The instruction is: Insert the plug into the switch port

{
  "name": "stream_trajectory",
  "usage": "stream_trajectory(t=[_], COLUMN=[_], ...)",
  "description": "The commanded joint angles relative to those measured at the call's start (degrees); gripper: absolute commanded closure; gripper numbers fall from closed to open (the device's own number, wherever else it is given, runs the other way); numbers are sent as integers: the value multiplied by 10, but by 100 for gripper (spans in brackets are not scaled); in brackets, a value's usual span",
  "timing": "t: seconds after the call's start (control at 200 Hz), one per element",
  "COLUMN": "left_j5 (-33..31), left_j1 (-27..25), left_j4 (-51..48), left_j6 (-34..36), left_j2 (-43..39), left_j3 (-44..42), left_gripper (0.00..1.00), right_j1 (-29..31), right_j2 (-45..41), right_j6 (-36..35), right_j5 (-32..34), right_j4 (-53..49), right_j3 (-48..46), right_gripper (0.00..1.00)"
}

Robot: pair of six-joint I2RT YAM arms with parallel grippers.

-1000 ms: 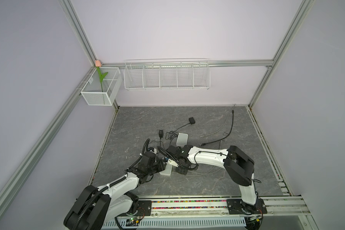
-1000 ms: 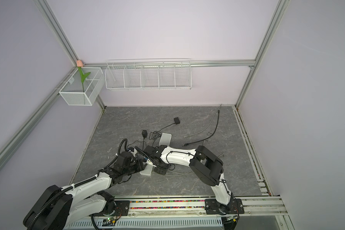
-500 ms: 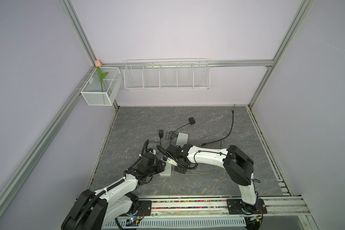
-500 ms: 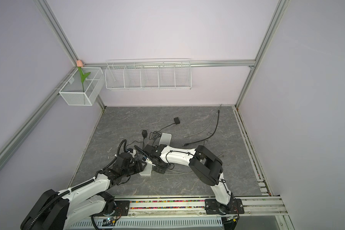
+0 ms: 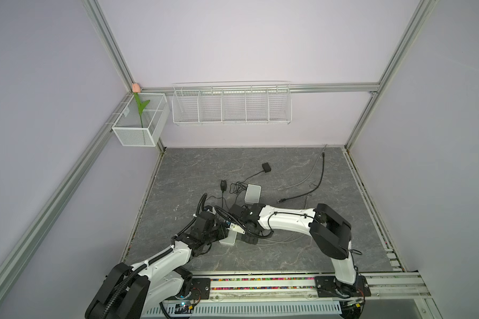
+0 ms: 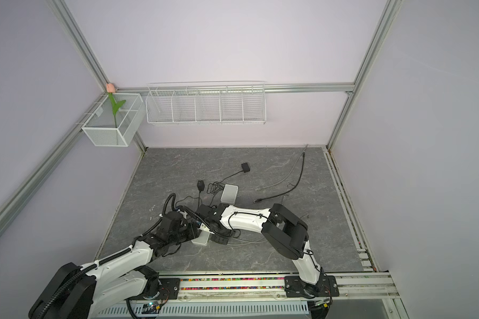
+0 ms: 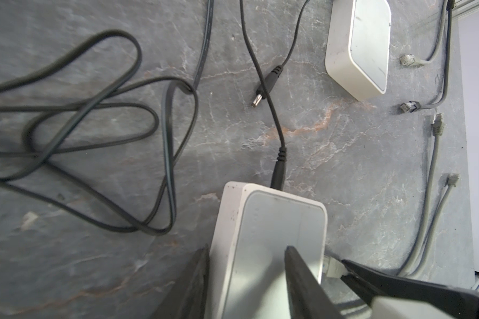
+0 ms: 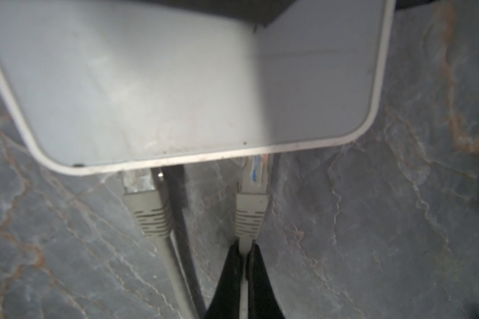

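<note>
The white switch (image 5: 228,237) (image 6: 201,239) lies on the grey floor between both arms. My left gripper (image 7: 246,248) is shut on the switch (image 7: 271,221), one finger at the side away from the plugs, the other over its grey top. My right gripper (image 8: 245,248) is shut on a grey cable just behind its clear-tipped plug (image 8: 253,190). The plug's tip disappears under the edge of the switch (image 8: 177,82); how deep it sits in the port is hidden. Another grey plug (image 8: 144,198) sits at the neighbouring port. In the left wrist view the held plug (image 7: 333,268) touches the switch's side.
A second white box (image 5: 252,193) (image 7: 360,47) lies further back. Black adaptors (image 5: 266,167) (image 5: 223,184) and tangled black cords (image 7: 94,124) lie around it, with a loose barrel plug (image 7: 266,85). Spare network cables (image 7: 408,59) (image 5: 315,187) lie to the right. Wire baskets (image 5: 231,105) hang on the back wall.
The left arm's rear links have shifted slightly. The right gripper and the switch have shifted slightly to the left and toward the front.
</note>
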Motion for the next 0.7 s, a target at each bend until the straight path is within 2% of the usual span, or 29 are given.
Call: stream_trajectory(t=[0.0, 0.185, 0.695], left_j5=[3, 5, 61], left_j1=[0, 0, -1], left_j4=[-16, -10, -13], left_j6=[6, 6, 44], left_j2=[10, 15, 48], left_j3=[6, 5, 21], left_gripper=[56, 55, 56], right_j1=[-3, -13, -18], right_j2=[-5, -9, -5], right_j6=[-4, -12, -80], right_j5=[-4, -1, -35], right_j4=[34, 55, 94], right_j3=[6, 7, 35], right_gripper=[93, 93, 93])
